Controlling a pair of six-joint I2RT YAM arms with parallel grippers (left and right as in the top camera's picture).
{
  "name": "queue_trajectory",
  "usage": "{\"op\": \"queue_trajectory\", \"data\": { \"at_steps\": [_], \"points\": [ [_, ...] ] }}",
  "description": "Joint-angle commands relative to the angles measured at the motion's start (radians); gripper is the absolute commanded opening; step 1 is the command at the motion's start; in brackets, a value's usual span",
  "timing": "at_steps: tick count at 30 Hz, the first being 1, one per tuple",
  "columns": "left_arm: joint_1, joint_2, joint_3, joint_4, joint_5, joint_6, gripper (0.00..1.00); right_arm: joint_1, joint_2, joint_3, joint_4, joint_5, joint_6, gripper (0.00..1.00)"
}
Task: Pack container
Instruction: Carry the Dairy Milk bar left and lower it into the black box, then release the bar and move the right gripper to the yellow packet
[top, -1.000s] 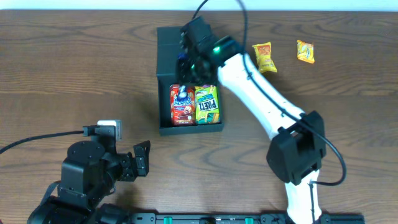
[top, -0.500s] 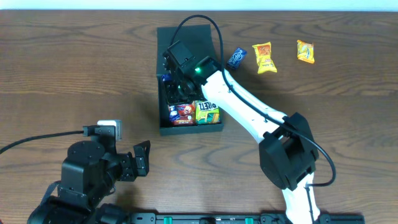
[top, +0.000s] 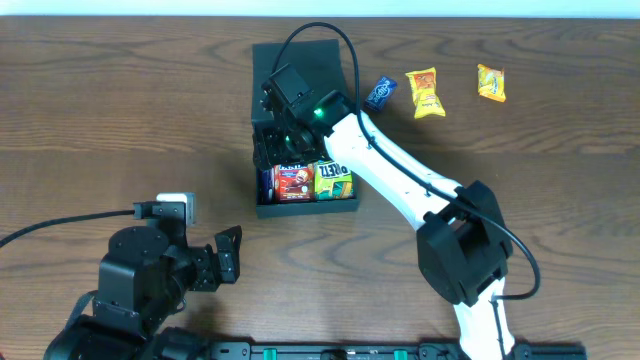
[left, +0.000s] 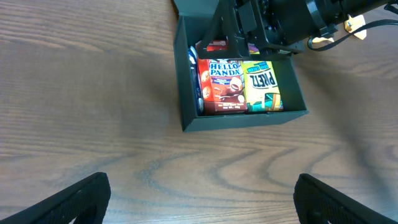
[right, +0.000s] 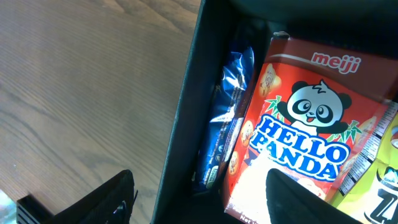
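The container (top: 305, 210) is a dark square box with its flap lid (top: 300, 58) open at the back. Inside stand a red Hello Panda box (top: 293, 180), a green-yellow Pretz box (top: 333, 180) and a blue packet (top: 266, 180) wedged against the left wall. My right gripper (top: 283, 125) is open and empty low over the container's left side. In the right wrist view its jaws (right: 205, 205) straddle the left wall, beside the blue packet (right: 227, 124) and the Hello Panda box (right: 305, 137). My left gripper (left: 199, 205) is open over bare table in front of the container (left: 242, 119).
A small blue packet (top: 380, 91) and two orange-yellow packets (top: 424, 92) (top: 491, 82) lie on the wooden table right of the lid. The right arm stretches from the front right across the container. The left arm's base sits at the front left.
My right arm swung left and down over the container's left side. A blue packet now stands against the left wall. The left arm has not moved.
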Motion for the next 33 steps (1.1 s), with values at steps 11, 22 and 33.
{"op": "queue_trajectory", "data": {
  "at_steps": [11,22,33],
  "points": [
    [0.000,-0.002,0.003,0.000,-0.001,0.006,0.95,-0.174,-0.056,0.113,0.001,-0.007,-0.007,0.95],
    [0.000,-0.002,0.003,0.000,-0.001,0.007,0.95,-0.450,-0.056,0.115,0.008,0.010,-0.053,0.99],
    [0.000,-0.002,0.003,0.000,-0.001,0.006,0.95,-0.547,-0.053,0.108,0.080,0.318,-0.357,0.99]
  ]
}}
